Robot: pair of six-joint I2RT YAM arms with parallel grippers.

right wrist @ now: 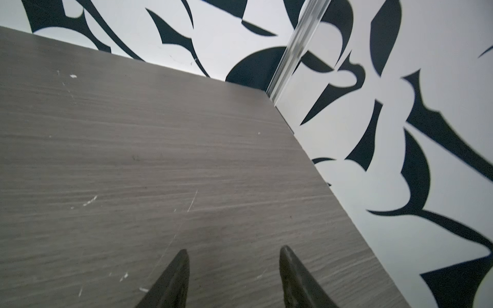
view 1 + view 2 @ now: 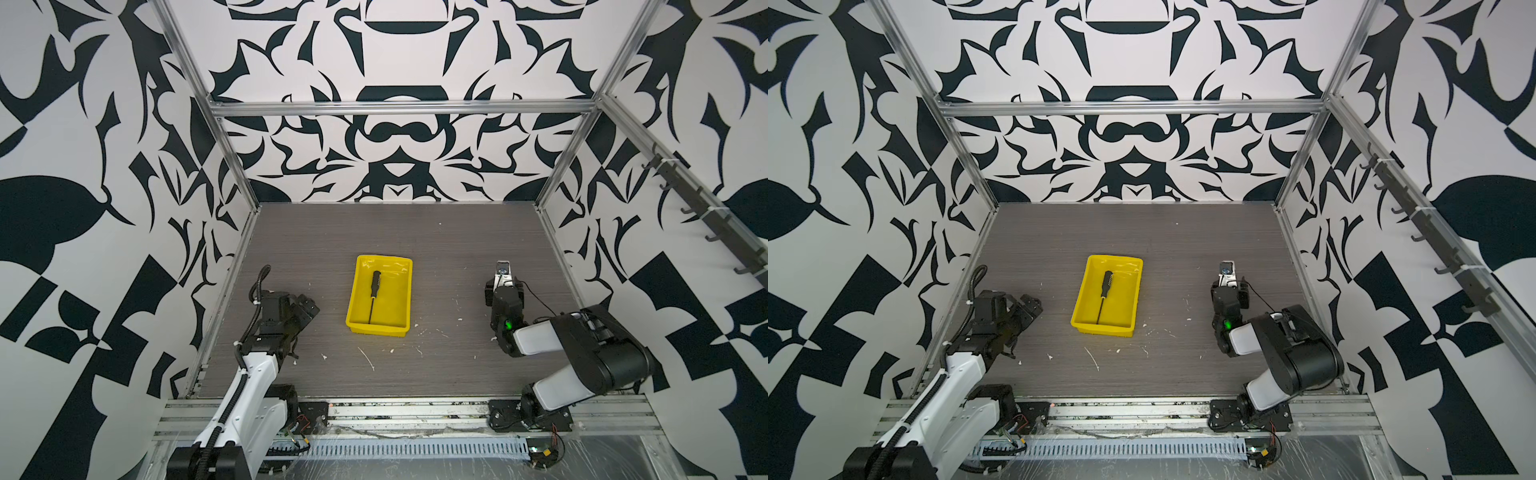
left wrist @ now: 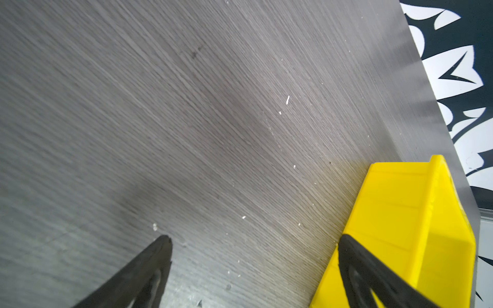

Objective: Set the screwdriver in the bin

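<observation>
The yellow bin (image 2: pixel 395 305) (image 2: pixel 1126 300) stands in the middle of the grey table in both top views. Inside it lies the screwdriver (image 2: pixel 374 293) (image 2: pixel 1104 289), black handle toward the back wall and shaft toward the front. No gripper touches it. My left gripper (image 2: pixel 308 308) (image 2: pixel 1030 307) (image 3: pixel 256 237) rests low, to the left of the bin. It is open over bare table, and in the left wrist view the bin's outer wall (image 3: pixel 400 213) sits beside one finger. My right gripper (image 2: pixel 503 270) (image 2: pixel 1226 270) (image 1: pixel 234 250) is to the right of the bin, pointing at the back right corner. It is open and holds nothing.
White scraps (image 2: pixel 368 359) are scattered on the table in front of the bin. Aluminium posts and patterned walls close off the back and both sides. A rack of dark hooks (image 2: pixel 706 216) runs along the right wall. A metal rail (image 2: pixel 415 409) carries both arm bases at the front.
</observation>
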